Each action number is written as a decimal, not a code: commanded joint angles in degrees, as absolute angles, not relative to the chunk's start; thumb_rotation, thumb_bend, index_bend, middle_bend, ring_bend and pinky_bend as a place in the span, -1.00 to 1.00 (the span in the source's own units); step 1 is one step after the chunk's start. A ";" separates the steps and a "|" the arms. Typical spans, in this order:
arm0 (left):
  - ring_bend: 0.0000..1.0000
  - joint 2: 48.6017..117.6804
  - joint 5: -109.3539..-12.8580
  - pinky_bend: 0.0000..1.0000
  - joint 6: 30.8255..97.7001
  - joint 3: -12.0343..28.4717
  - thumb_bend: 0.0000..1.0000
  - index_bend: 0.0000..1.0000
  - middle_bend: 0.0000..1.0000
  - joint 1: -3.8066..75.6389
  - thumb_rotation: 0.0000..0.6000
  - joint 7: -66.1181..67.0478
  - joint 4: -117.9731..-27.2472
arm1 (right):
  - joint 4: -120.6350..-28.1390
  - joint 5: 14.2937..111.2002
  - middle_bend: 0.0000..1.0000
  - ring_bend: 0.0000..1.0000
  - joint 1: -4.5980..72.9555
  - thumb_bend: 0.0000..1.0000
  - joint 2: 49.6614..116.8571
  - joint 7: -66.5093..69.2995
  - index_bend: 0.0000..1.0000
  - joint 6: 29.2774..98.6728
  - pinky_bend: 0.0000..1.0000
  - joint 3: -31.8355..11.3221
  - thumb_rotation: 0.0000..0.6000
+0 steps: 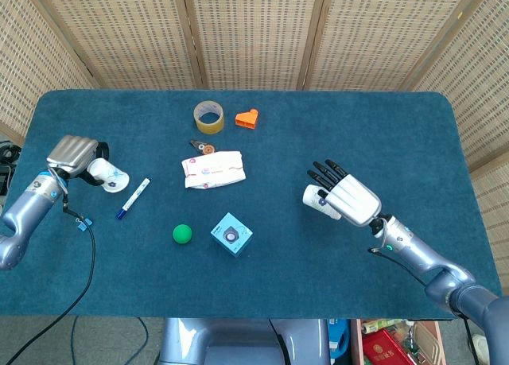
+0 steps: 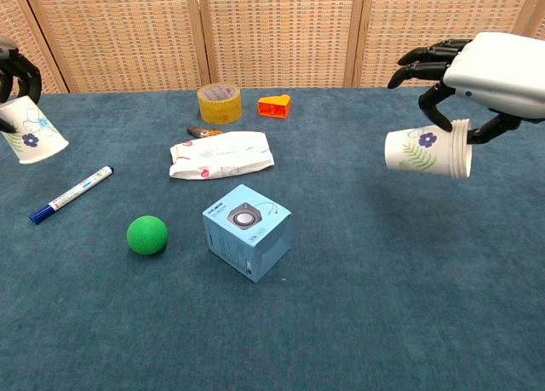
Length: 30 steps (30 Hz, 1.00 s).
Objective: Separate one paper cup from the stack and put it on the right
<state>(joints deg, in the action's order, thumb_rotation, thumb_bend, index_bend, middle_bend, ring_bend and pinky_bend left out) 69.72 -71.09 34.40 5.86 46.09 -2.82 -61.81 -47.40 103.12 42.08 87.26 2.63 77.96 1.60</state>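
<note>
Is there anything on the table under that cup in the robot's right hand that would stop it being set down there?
Nothing visible. The right hand holds the cup on its side above bare blue table. The blue box sits well off to one side.

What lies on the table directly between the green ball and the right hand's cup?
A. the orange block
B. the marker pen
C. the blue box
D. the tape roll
C: the blue box sits right of the green ball, toward the cup that the right hand holds.
</note>
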 commanded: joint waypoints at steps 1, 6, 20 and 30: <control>-0.04 72.08 -64.47 -0.08 39.33 4.69 -0.73 0.03 -0.01 44.12 1.00 8.75 -62.00 | -47.18 102.89 -0.51 -0.72 42.01 0.18 87.60 2.92 0.50 77.80 -0.53 1.58 1.00; -0.50 72.86 -61.80 -0.27 40.35 4.29 -0.73 -0.42 -0.52 43.85 1.00 14.76 -62.68 | -47.70 102.20 -0.92 -0.95 41.80 -0.92 87.64 3.70 -0.44 76.46 -0.58 1.90 1.00; -1.00 64.91 -58.01 -0.66 46.13 8.33 -0.74 -1.00 -1.00 38.72 1.00 7.59 -76.73 | -70.46 94.92 -1.00 -1.00 36.30 -1.00 78.27 -3.60 -1.00 77.87 -0.88 -1.94 1.00; -1.00 60.19 -65.84 -1.00 60.93 7.64 -0.74 -1.00 -1.00 26.89 1.00 -5.66 -89.31 | -79.60 91.94 -1.00 -1.00 23.76 -1.00 73.53 0.54 -1.00 90.51 -1.00 -0.67 1.00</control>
